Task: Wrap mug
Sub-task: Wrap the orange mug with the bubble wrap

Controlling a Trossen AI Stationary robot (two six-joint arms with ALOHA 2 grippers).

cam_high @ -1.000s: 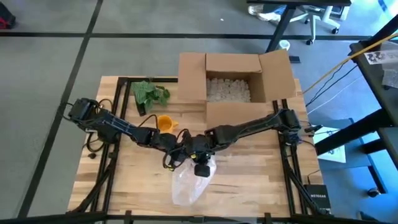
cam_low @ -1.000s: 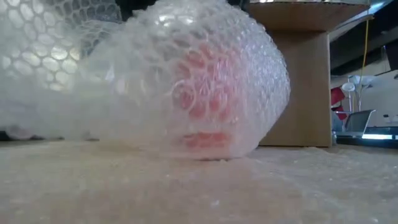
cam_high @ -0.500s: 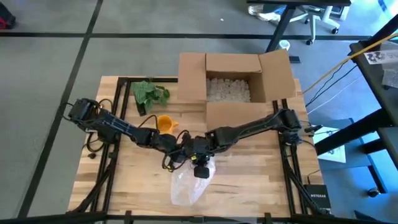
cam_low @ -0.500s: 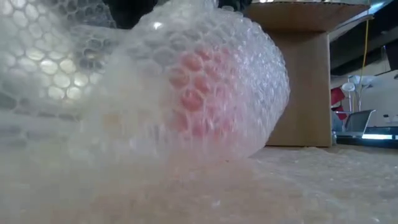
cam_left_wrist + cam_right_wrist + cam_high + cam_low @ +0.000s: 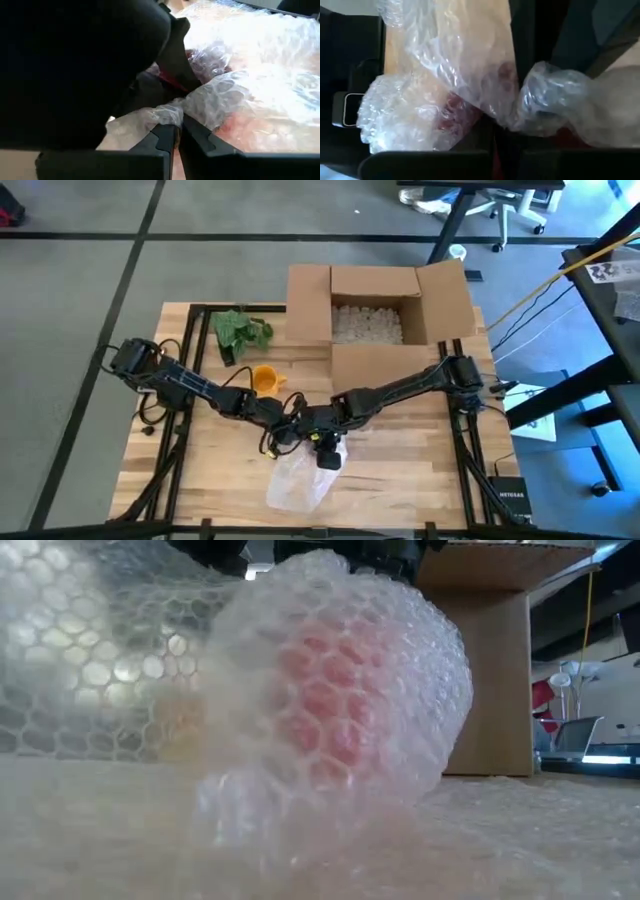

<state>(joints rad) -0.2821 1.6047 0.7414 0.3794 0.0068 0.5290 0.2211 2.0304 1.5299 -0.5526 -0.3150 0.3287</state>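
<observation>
Since the earlier frame, wrap (image 5: 300, 482) had shifted leftward on the desk (image 5: 400, 470).
Red mug (image 5: 325, 705) sat inside, mostly covered. Left end effector (image 5: 177, 131) and right end effector (image 5: 495, 131) each pinched wrap; closing remained.

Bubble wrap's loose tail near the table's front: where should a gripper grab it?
Judging by the high view, take the bubble wrap at its free front edge, coming from the front. It lies flat there, clear of the left gripper and right gripper bunched at the bundle.
</observation>
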